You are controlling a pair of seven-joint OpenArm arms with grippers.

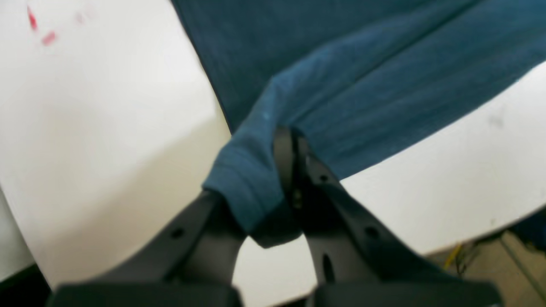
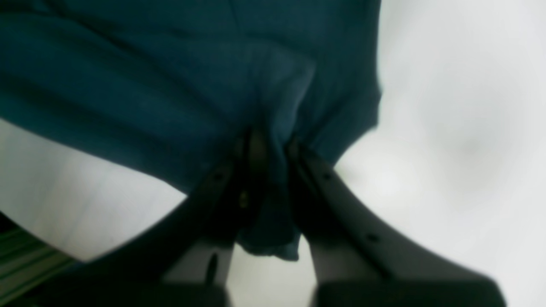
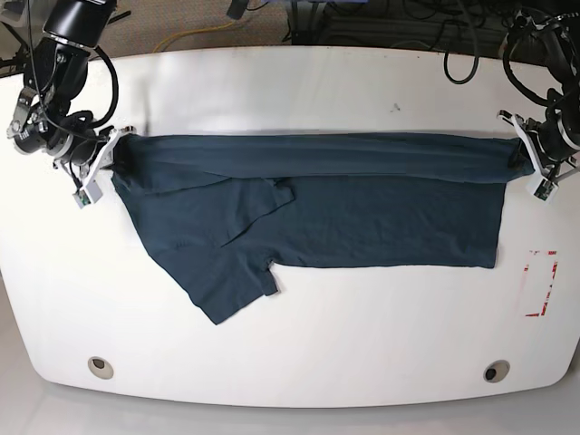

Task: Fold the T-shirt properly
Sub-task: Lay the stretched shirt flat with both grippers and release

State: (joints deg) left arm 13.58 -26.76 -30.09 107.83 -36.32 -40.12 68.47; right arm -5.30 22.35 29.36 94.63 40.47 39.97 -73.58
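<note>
1. Tabletop first: the broad white rounded table is carrying everything, with a small red outlined rectangle mark sitting near the edge on my left arm's side.
2. Spreading across the middle of it, the large dark navy-teal cotton T-shirt is lying lengthwise, its far long edge doubled over into a band, one short sleeve splaying toward the near edge.
3. My left gripper is clenching one end of that folded band; in the left wrist view the cloth is bunching between the black fingers and hanging a little below them.
4. My right gripper is pinching the opposite end, by the shoulder, with fabric gathering in the nip in the same way.
5. Judging from this, I am working the lengthwise fold, holding the band taut between both arms.
6. Next, I reckon, both grippers should be opening to release the band, leaving it doubled along the far edge and the loose sleeve where it is.
</note>
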